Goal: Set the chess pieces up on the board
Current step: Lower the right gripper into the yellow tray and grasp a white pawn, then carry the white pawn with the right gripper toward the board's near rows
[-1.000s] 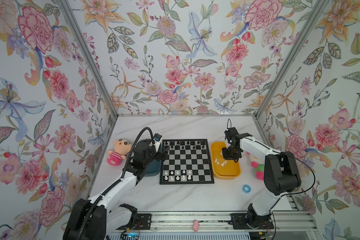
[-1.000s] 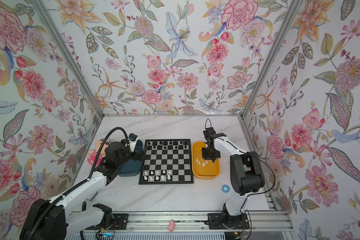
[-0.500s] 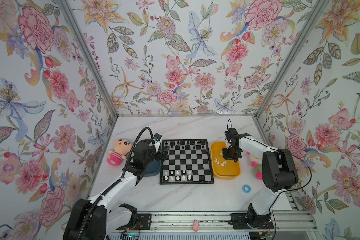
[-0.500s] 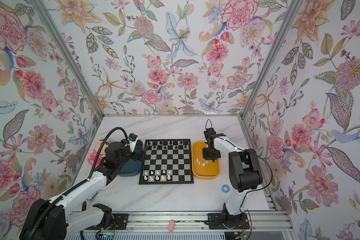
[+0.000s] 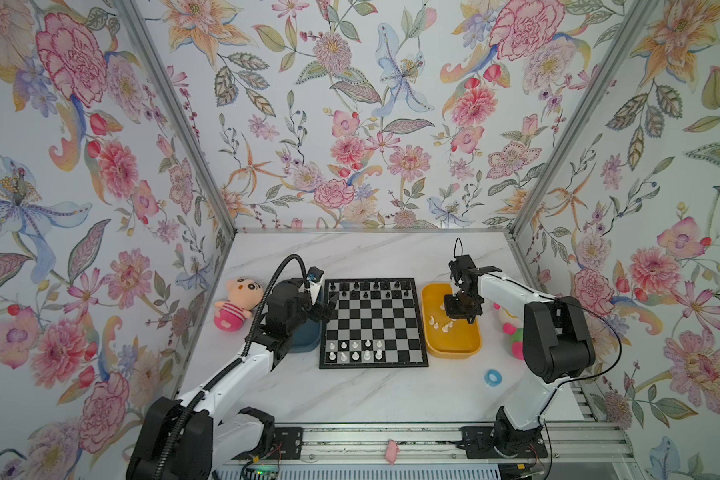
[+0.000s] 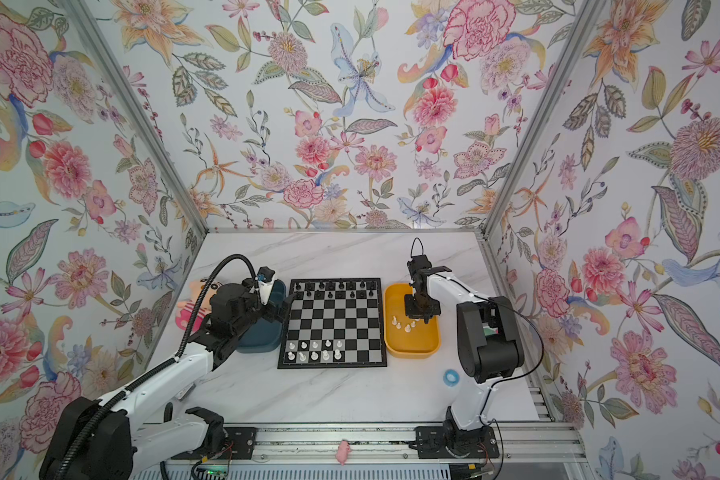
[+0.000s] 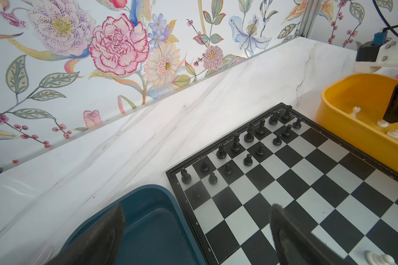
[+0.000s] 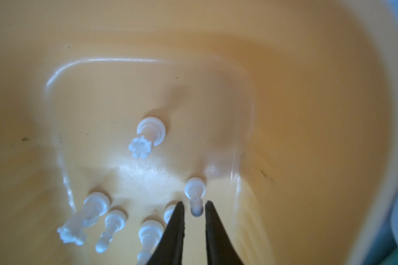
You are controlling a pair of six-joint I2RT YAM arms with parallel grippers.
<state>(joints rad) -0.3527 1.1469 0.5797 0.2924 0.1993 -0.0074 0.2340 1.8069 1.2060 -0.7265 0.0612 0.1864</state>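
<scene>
Right gripper [image 8: 194, 202] down in yellow tray [image 5: 454, 353]: jaws narrowly apart, pawn [image 8: 194, 190] head between tips, slim gap each side. Left gripper [image 7: 197, 229] jaws wide apart, empty, over board [image 5: 373, 324] edge. Other white pieces [image 5: 354, 350] on board's near rows

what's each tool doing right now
left tool: open, empty
right tool: narrow around a white pawn in the yellow tray, grip cannot be told

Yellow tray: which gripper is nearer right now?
Right. The right gripper is down inside the yellow tray, jaws flanking a white pawn. The left gripper hovers at the board's opposite edge, by the teal tray.
</scene>
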